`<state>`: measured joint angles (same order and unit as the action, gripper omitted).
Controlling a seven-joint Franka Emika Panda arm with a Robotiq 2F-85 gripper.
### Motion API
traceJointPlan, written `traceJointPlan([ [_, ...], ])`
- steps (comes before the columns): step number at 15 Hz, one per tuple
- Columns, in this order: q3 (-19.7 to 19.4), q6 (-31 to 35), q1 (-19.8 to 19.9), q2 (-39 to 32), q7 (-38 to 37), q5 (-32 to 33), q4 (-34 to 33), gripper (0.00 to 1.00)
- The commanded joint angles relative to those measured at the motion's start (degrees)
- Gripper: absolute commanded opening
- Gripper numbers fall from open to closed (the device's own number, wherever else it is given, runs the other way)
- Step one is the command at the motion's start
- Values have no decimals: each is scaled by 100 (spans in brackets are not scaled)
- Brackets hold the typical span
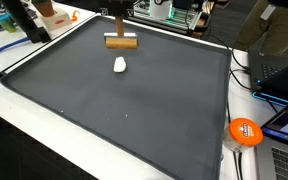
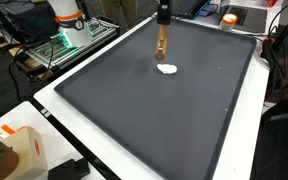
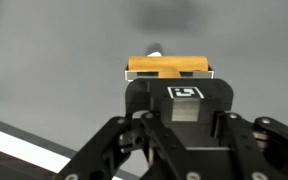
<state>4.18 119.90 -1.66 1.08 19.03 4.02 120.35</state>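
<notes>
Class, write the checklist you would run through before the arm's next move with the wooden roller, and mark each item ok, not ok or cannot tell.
1. Grip: gripper shut on the brown wooden roller: ok.
2. Roller sits level between the jaws in the wrist view: ok.
3. Small white lump lies apart from the roller: ok.
4. Roller lifted clear of the dark grey mat: cannot tell.
5. Orange round object lies off the mat, away from the gripper: ok.

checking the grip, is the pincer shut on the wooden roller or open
Shut on the wooden roller: the wrist view shows the pincer clamping it, the tips held apart by it.
</notes>
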Motion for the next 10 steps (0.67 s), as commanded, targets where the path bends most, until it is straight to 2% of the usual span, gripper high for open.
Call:
traceJointPlan([
  [1, -16, -1267, -103, 186, -247, -180, -885, 22],
  [5, -29, -2096, -116, -90, -931, -367, -2068, 22],
  [7, -15, -2665, -126, -149, -1274, -380, -2356, 22],
  [8, -18, -2638, -125, -97, -1410, -435, -2247, 22],
  [9, -23, -2409, -124, -13, -1116, -287, -2125, 47],
  [10, -22, -2479, -125, -37, -1215, -309, -2162, 47],
])
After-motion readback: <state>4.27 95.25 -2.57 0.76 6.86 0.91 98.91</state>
